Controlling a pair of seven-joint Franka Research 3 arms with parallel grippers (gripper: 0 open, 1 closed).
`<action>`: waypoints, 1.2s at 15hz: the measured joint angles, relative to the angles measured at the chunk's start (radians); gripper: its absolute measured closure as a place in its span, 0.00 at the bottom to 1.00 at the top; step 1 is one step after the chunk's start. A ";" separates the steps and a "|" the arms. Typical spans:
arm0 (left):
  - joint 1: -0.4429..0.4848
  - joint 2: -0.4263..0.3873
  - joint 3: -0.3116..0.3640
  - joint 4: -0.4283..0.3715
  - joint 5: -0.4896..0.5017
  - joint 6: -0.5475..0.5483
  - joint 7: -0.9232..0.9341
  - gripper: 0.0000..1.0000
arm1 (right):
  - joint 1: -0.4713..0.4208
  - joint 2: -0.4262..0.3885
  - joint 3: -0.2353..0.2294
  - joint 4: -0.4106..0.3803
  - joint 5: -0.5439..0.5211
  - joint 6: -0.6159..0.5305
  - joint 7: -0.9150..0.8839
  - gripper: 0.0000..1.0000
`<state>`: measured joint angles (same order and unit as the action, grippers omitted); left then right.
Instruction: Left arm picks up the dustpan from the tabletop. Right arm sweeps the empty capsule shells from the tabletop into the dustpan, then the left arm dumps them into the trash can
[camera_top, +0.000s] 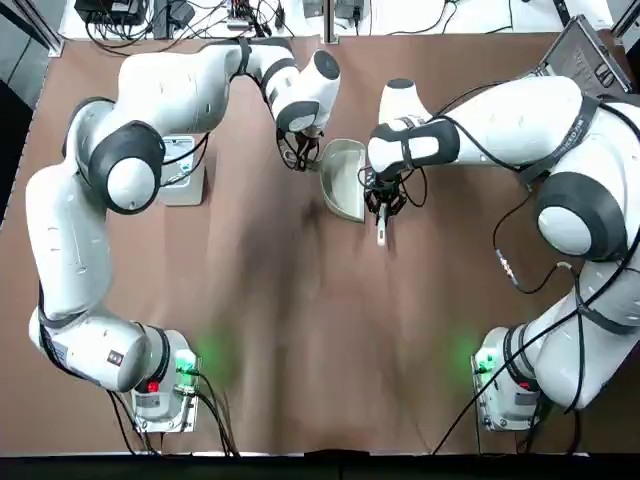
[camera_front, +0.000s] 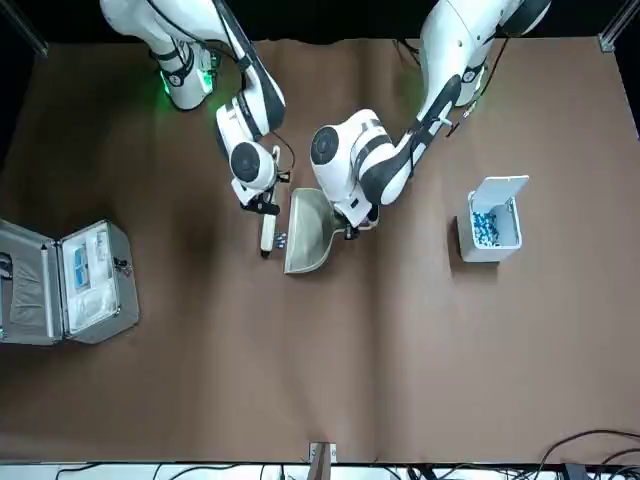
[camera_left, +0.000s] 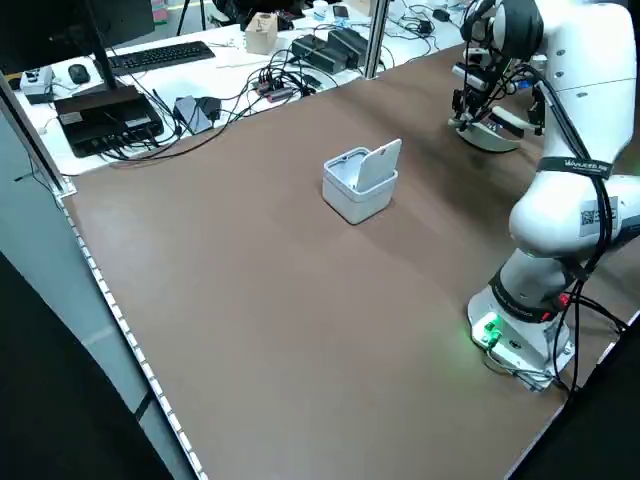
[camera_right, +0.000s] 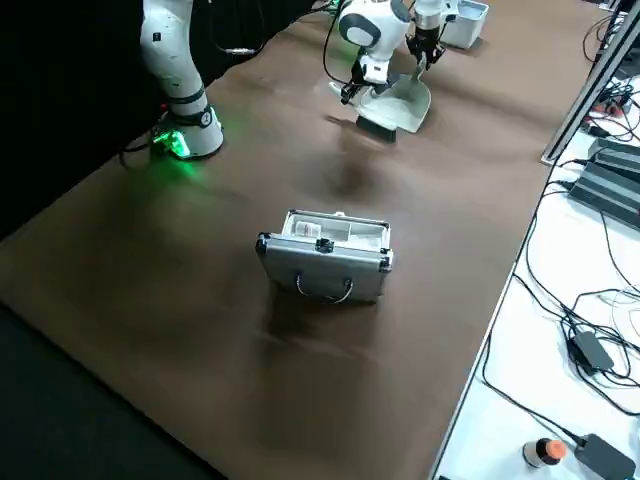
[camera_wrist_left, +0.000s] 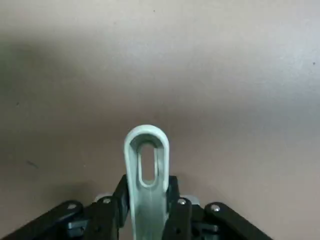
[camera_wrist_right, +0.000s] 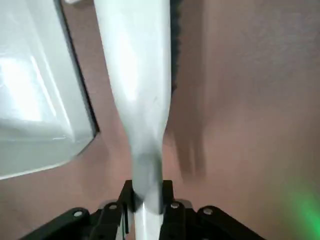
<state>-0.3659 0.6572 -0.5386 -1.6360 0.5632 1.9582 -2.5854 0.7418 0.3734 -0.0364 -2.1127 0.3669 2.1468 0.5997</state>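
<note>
Front view: both arms meet mid-frame over the bench (camera_front: 420, 350).
Left pincer (camera_front: 352, 232) grips dustpan (camera_front: 308, 240); right pincer (camera_front: 266, 210) clamps brush (camera_front: 266, 238) beside capsule shells (camera_front: 281, 238).

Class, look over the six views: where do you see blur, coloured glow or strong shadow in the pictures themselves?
Right wrist view: the brush held by the right end effector is smeared and soft. Top view: green glow tints the tabletop near both arm bases. Left wrist view: the dustpan handle is sharp, with a dark shadow in one upper corner.
</note>
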 joint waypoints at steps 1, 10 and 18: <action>0.000 0.000 0.000 0.000 0.000 0.000 0.000 0.67 | 0.006 0.007 0.000 0.007 0.007 0.000 0.001 0.74; -0.001 0.000 0.000 0.004 0.010 0.000 -0.013 0.67 | 0.036 0.041 0.000 0.059 0.055 0.000 0.023 0.74; -0.002 0.002 0.000 0.004 0.021 0.000 -0.022 0.67 | 0.063 0.056 0.000 0.087 0.091 0.000 0.024 0.74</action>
<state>-0.3676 0.6593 -0.5386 -1.6317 0.5842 1.9582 -2.6071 0.8050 0.4296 -0.0362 -2.0261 0.4578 2.1469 0.6236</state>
